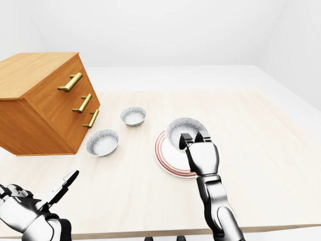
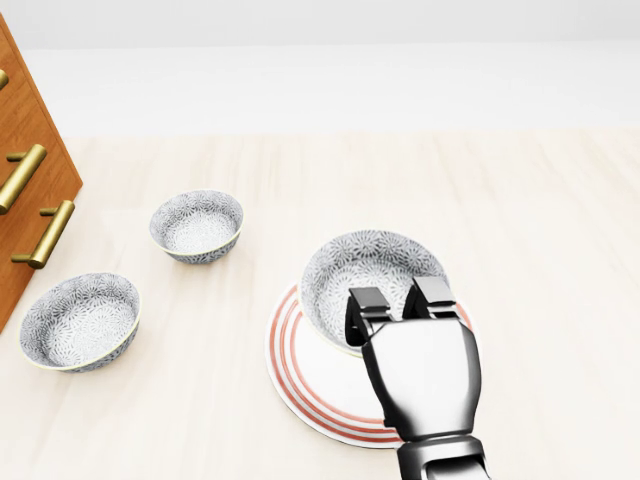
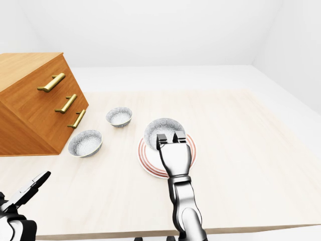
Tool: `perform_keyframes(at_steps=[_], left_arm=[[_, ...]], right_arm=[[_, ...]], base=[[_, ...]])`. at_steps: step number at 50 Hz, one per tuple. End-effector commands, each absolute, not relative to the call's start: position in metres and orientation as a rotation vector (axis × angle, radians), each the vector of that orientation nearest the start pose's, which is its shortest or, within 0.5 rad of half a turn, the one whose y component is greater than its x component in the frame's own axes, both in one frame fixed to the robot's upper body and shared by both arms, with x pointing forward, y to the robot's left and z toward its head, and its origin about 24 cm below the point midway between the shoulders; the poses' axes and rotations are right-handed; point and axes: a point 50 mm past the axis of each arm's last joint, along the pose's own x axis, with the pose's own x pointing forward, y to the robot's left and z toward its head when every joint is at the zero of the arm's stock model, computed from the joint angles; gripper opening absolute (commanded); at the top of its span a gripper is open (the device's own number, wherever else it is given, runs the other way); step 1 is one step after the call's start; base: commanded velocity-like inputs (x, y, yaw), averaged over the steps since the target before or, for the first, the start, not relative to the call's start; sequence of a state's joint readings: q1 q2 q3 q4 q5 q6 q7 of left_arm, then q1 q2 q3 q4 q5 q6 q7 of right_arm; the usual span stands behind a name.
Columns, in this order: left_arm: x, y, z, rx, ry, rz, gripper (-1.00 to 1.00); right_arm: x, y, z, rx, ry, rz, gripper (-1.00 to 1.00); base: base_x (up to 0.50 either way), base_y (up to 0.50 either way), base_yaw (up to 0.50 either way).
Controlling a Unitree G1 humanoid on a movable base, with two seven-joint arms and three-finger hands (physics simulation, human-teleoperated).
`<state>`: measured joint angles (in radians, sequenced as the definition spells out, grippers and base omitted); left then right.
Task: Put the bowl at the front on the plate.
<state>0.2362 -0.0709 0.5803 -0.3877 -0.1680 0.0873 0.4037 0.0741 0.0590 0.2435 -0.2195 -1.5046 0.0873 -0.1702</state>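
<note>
Smooth white right hand [image 2: 400, 296] with black fingers, smooth glazed bowl [image 2: 345, 262] with fine grey patterning at its fingertips, glossy white red-ringed plate [image 2: 305, 365] beneath them, pale matt wood-grain table [image 2: 540, 220], satin wooden drawer chest [image 1: 30, 115] with shiny brass handles [image 1: 70, 82].

In the head view I'm seeing the plate [image 2: 300, 385] lying on the table [image 2: 540, 240] at lower centre. The held bowl [image 2: 365, 265] is overlapping its upper part; touching or not, I can't tell. My right hand [image 2: 420, 375] is gripping that bowl's lower rim. Well left, the upper bowl [image 2: 197, 226] and lower bowl [image 2: 80, 320] are sitting just right of the drawer chest [image 2: 25, 190]. My left hand [image 1: 27, 213] is hanging spread at the left-eye view's bottom left.
</note>
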Motion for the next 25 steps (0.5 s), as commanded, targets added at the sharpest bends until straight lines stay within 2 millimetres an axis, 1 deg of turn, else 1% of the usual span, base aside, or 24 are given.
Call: perform_keyframes(at_steps=[1,10,16,22,25], left_arm=[[0.143,0.295,0.072,-0.089,-0.095,1.024,1.00],[0.145,0.295,0.067,-0.091,-0.073,1.022,1.00],[0.144,0.295,0.072,-0.089,-0.094,1.023,1.00],[0.145,0.294,0.068,-0.091,-0.080,1.021,1.00],[0.144,0.295,0.071,-0.091,-0.090,1.023,1.00]], right_arm=[[0.232,-0.096,0.080,-1.350,-0.343,-0.172,-1.00],[0.233,-0.097,0.077,-1.359,-0.334,-0.163,-1.00],[0.235,-0.097,0.069,-1.339,-0.320,-0.158,-1.00],[0.236,-0.097,0.064,-1.343,-0.303,-0.142,-1.00],[0.236,-0.098,0.063,-1.337,-0.299,-0.143,-1.00]], base=[[0.00,0.00,0.00],[0.00,0.00,0.00],[0.00,0.00,0.00],[0.00,0.00,0.00],[0.00,0.00,0.00]])
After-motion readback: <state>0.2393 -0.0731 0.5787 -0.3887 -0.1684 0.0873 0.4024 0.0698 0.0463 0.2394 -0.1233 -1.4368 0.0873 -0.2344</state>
